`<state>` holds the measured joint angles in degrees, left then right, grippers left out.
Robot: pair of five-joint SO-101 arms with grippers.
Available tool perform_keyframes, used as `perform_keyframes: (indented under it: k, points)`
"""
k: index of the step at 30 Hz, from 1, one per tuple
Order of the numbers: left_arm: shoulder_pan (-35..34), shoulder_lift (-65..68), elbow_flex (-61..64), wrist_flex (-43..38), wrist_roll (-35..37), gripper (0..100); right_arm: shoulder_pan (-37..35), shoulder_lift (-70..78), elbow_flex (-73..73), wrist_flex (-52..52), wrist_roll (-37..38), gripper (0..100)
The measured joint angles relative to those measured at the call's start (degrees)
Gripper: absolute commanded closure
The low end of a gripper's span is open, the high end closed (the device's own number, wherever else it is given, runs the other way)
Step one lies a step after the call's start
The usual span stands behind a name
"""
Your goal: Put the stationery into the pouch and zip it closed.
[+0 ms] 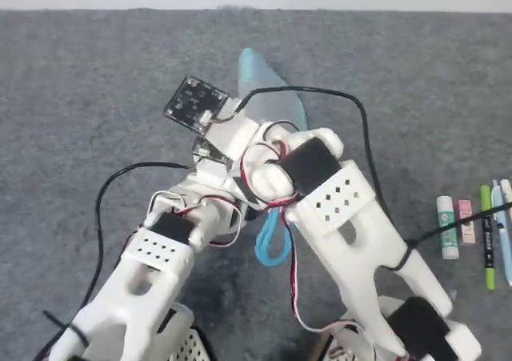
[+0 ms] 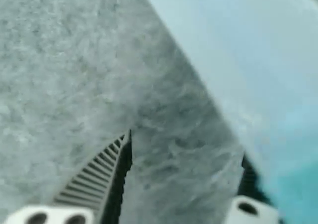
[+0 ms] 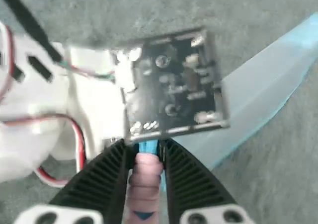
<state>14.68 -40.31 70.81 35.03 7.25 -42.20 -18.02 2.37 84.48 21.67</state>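
The grey felt-like tabletop (image 1: 96,81) carries everything. In the high view two white arms come up from the lower edge. The left arm (image 1: 152,273) enters at 7 o'clock and the right arm (image 1: 352,217) at 5 o'clock, and they meet near the centre. A black cable (image 1: 364,137) loops over the right arm.

The pouch (image 1: 268,89), pale blue and translucent, lies at about 12 o'clock from the centre. Its near part is hidden beneath both wrists. A bright blue strap loop (image 1: 272,241) shows between the arms at 6 o'clock from the pouch.

The dark camera board (image 1: 196,105) on the left wrist sits at 10 o'clock from the centre, just beside the pouch's edge.

The left jaws stand open in their own view. There is bare tabletop between them, and the pouch (image 2: 238,50) is close beside one finger.

The right jaws are closed on a pinkish piece (image 3: 145,177) with a bit of blue above it, just under the board (image 3: 169,90). I cannot tell what the piece is. The pouch (image 3: 258,90) runs off beside it.

The stationery lies in a row at the 3 o'clock edge, well apart from the pouch. It is a glue stick (image 1: 448,227), a pink eraser (image 1: 465,221), a green pen (image 1: 487,237) and a pale blue pen (image 1: 502,233).
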Motion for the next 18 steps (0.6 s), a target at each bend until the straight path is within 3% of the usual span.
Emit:
perform_keyframes:
  k: [10,14,18]
  points:
    - [-19.43,-11.43,0.00,5.80,4.04,67,6.33,-19.34,42.99,-22.51,-0.44,99.1]
    - [-21.63,-18.11,0.00,9.05,0.09,67,9.32,-20.22,53.80,-28.48,-0.35,99.1]
    - [-20.92,-24.35,0.00,11.69,-6.51,66,13.63,-20.57,54.15,-29.71,-2.02,99.1]
